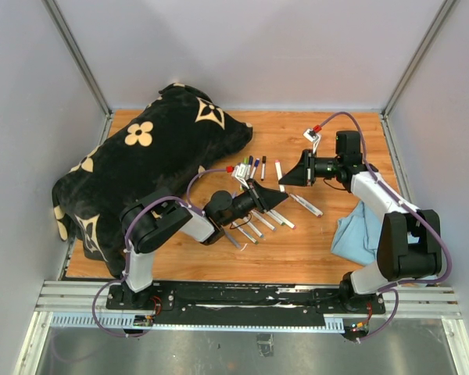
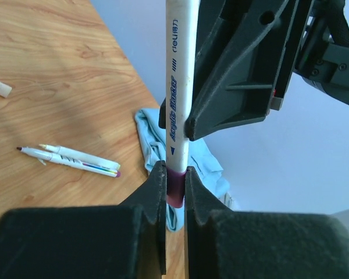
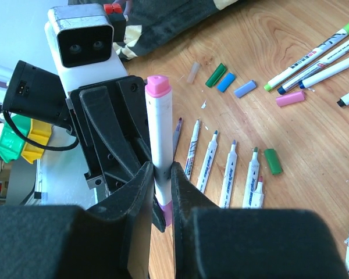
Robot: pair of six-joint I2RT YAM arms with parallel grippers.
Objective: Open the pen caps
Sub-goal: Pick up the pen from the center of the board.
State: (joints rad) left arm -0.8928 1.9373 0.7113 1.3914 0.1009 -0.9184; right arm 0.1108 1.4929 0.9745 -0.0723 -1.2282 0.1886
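The marker (image 2: pixel 180 75) sits in mid-air above the wooden table (image 2: pixel 75 87). The right gripper (image 3: pixel 161 171) is clamped on its white barrel and the left gripper (image 2: pixel 174 177) pinches the purple pen cap (image 2: pixel 175 190). It looks like light, stiff, slick plastic. A firm squeeze on the stub and a straight pull along the barrel should suit it.

The black cushion (image 1: pixel 156 168) fills the upper left of the table (image 1: pixel 297 262) and blocks that side. In the middle of the top view the left gripper (image 2: pixel 175 177) and right gripper (image 3: pixel 161 171) meet tip to tip on one marker (image 2: pixel 179 87), the left pinching its purple cap (image 2: pixel 175 189), so no way runs between them. Below them lie rows of loose markers (image 1: pixel 259 223) and caps (image 3: pixel 225 82). A blue cloth (image 1: pixel 358 234) covers the lower right. Bare wood is open along the lower middle and across the upper right, up to the walls (image 1: pixel 438 117)
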